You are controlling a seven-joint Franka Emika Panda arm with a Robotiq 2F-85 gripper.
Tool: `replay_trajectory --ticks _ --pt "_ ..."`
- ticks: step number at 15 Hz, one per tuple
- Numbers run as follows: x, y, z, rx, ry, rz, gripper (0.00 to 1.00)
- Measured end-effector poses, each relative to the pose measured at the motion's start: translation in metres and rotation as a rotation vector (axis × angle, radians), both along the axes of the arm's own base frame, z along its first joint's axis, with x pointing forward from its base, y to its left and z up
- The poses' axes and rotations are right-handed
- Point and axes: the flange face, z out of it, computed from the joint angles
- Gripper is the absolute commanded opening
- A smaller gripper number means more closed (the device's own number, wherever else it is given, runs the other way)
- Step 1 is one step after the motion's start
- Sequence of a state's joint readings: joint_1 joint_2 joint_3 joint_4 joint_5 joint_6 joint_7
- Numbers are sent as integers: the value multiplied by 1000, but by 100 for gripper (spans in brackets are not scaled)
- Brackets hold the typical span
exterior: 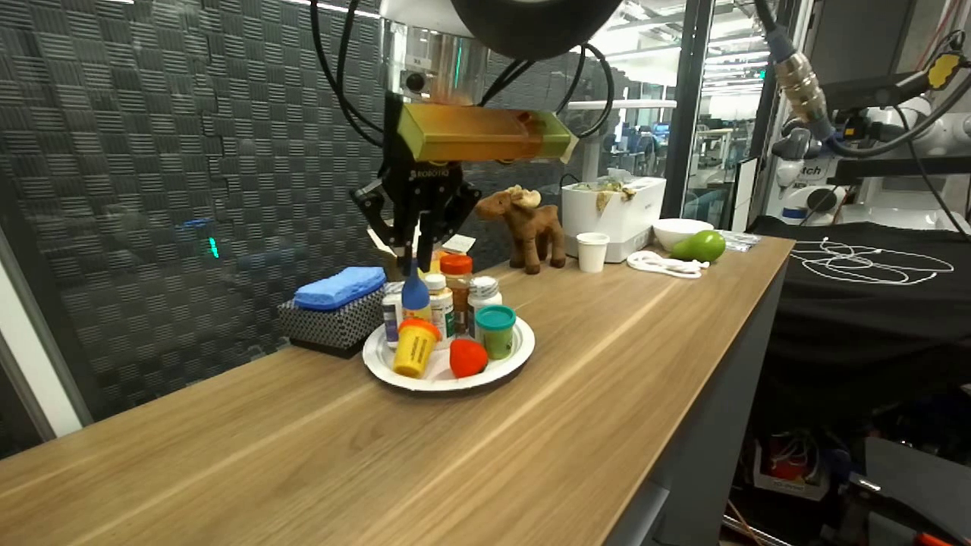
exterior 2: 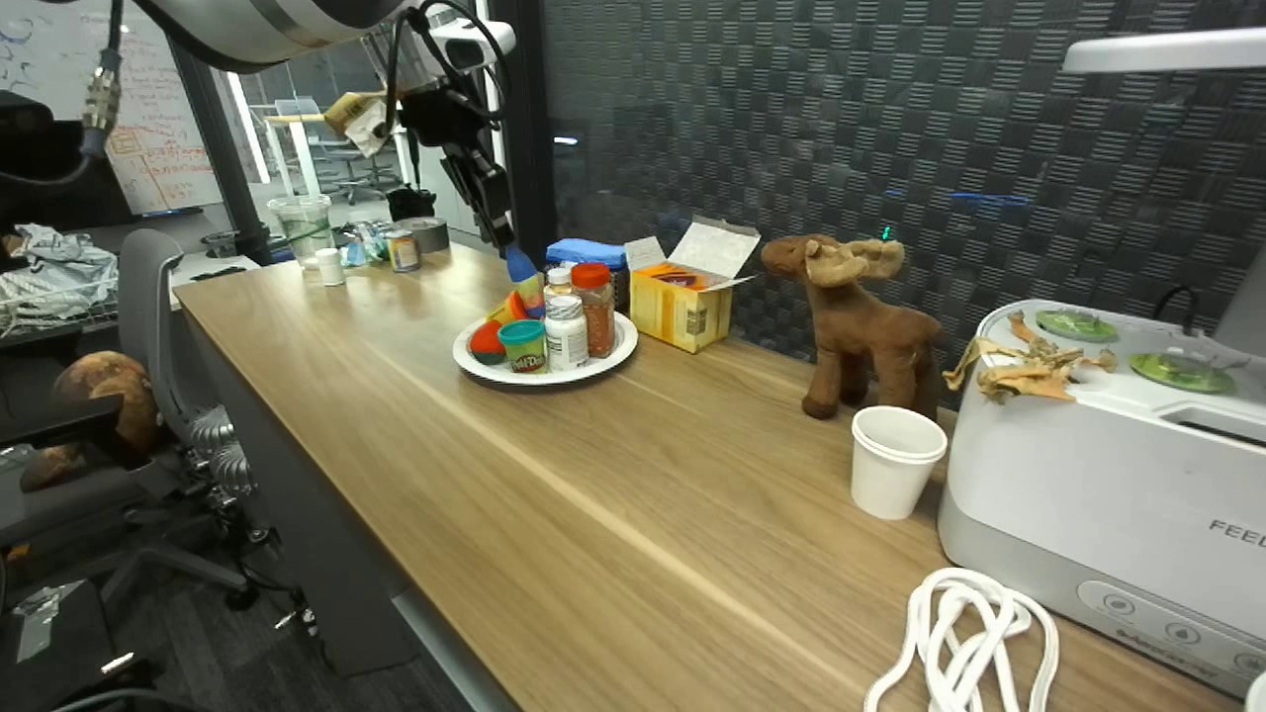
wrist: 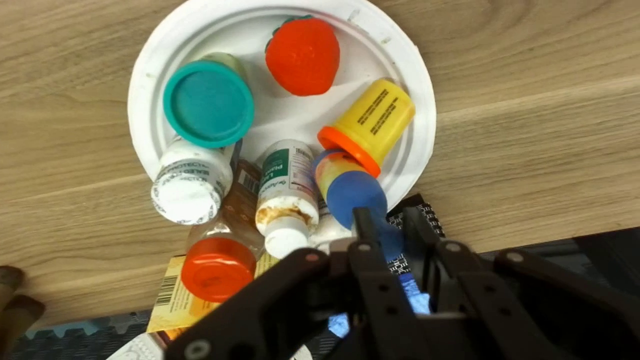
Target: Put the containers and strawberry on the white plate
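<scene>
In an exterior view, gripper (exterior: 416, 256) hangs over white plate (exterior: 523, 345), jaws either side of the tip of a blue-topped bottle (exterior: 416, 294). On plate: yellow tub (exterior: 415, 351), tilted; strawberry (exterior: 468, 358); green tub (exterior: 498, 339), upright; pill bottles (exterior: 441, 312). Red-lidded jar (exterior: 458, 285) stands behind. Blue cloth (exterior: 339, 287) lies on dark box (exterior: 326, 326) nearby. Farther along table (exterior: 576, 394): toy moose (exterior: 531, 227), white cup (exterior: 592, 252)

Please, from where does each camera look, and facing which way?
An exterior view: raised, facing past white plate to toy moose; arm and gripper show.
An exterior view: roughly opposite, facing past paper cups to plate; arm and gripper upper left.
Wrist view: above plate, facing down; fingers at bottom.
Both exterior views share plate, moose, gripper.
</scene>
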State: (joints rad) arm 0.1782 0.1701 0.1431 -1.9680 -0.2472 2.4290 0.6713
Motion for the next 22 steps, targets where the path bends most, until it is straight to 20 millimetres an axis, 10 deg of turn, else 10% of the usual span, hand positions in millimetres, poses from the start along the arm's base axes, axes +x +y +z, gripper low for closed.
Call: replay_trajectory --ticks 10,22 --pt "-5 28 3 33 9 64 5" --pt "-20 12 42 -62 -132 -159 5"
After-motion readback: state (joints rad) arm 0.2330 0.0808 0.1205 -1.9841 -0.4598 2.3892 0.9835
